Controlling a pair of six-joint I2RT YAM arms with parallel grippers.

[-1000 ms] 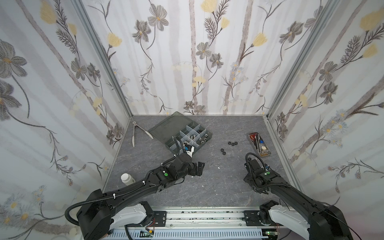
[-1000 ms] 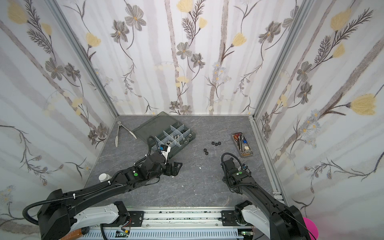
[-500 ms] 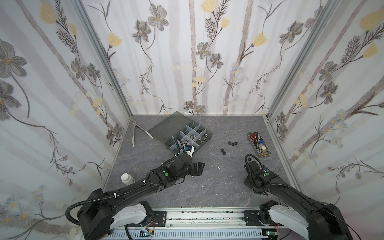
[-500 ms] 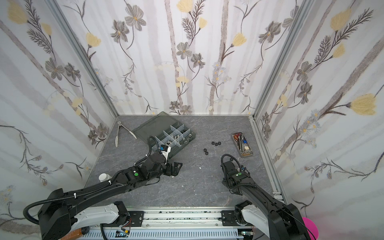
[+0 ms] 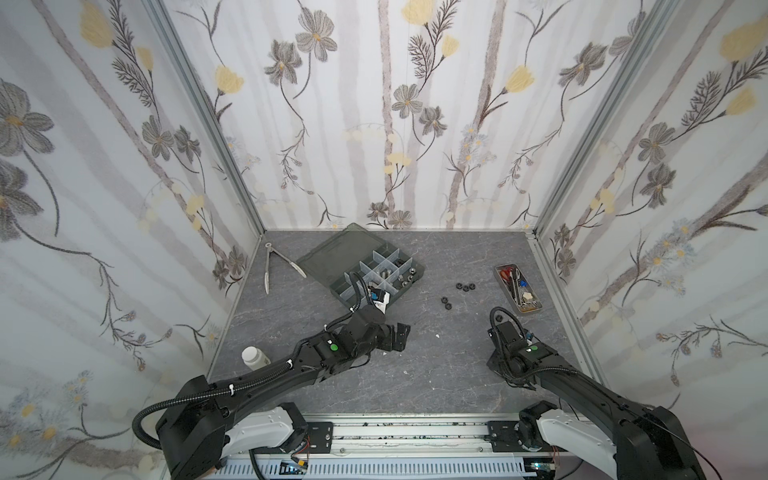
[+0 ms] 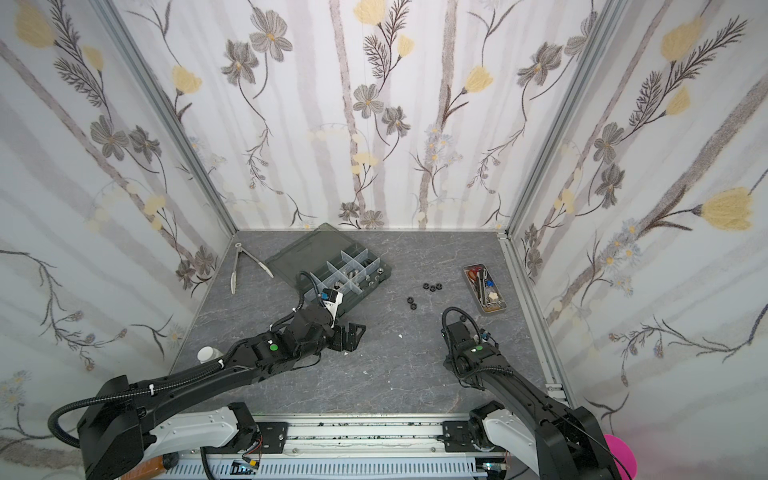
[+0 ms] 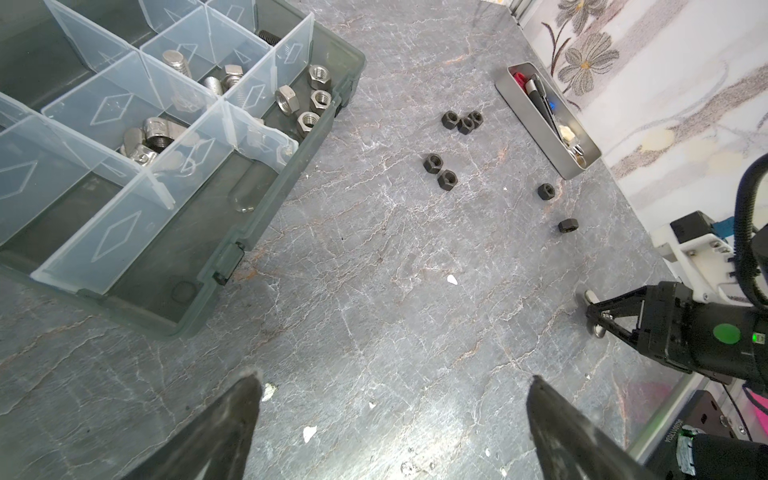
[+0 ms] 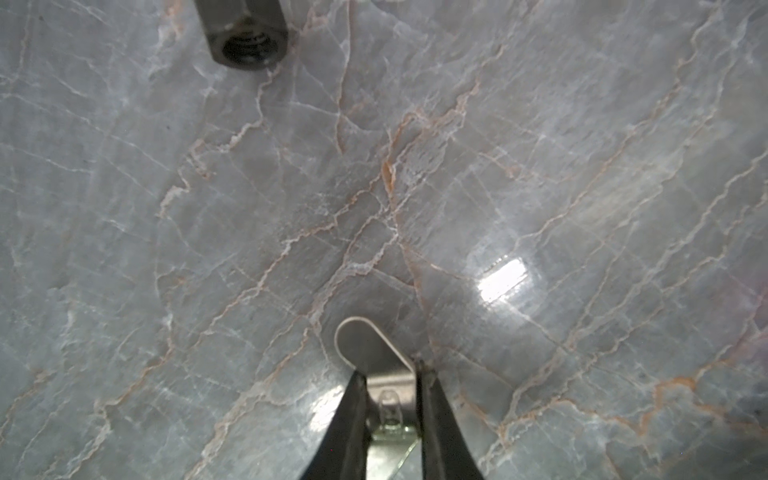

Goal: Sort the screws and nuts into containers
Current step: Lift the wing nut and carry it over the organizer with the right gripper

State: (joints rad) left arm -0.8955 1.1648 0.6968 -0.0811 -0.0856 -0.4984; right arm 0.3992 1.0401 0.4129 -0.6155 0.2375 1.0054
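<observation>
On my left the organizer box (image 5: 344,286) lies open, its compartments partly filled: silver bolts (image 7: 220,81) in one, silver nuts (image 7: 309,97) in the corner one beside it, and a few winged silver pieces (image 7: 145,137) in another. The left gripper (image 7: 395,378) hovers over bare surface (image 5: 415,365) just in front of the box, jaws spread wide and holding nothing. I judge it idle at this point.

Toward the middle, the black nuts (image 7: 463,121) lie loose on the surface, well apart from the box: a cluster of three, a pair nearer the robot's base, and two singles further right. None of these is sorted yet.

The step in hand is on the right. The right gripper (image 8: 388,368) is down at the surface with its jaws pinching a winged silver fastener (image 8: 361,340) across its middle, one rounded wing sticking out past the tips. A single black nut (image 8: 245,33) sits ahead of it, not touching. I read this as the grasp stage of one pick.

Next I need to lift straight up and watch that the fastener doesn't twist out of the pinch. Then I carry it across to the compartment holding its likes, clear the dividers and release low. By the right wall, the narrow tool tray (image 7: 532,124) is no part of the job.
</observation>
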